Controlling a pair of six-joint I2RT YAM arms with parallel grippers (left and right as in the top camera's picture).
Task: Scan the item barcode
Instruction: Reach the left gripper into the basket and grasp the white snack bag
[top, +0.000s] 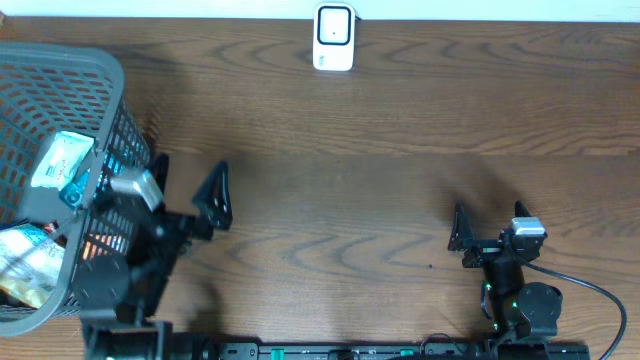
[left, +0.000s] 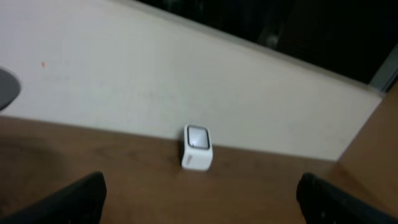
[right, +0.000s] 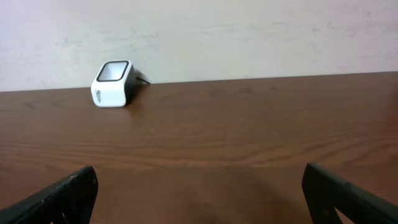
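One wooden table (top: 380, 200) bore one grey basket (top: 70, 58) at its left end, holding what looked like two packets (top: 60, 160). The left gripper (top: 188, 185) and the right gripper (top: 488, 222) both stood spread, empty. One white scanner (top: 334, 38) sat at the far edge.

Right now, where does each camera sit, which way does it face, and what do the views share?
Overhead: above the table, looking down on left arm, right arm, basket, scanner.
Left wrist: faces the back wall; open left gripper below, scanner ahead.
Right wrist: low, faces the same wall; open right gripper, scanner left.
Shared: the scanner, in all three.
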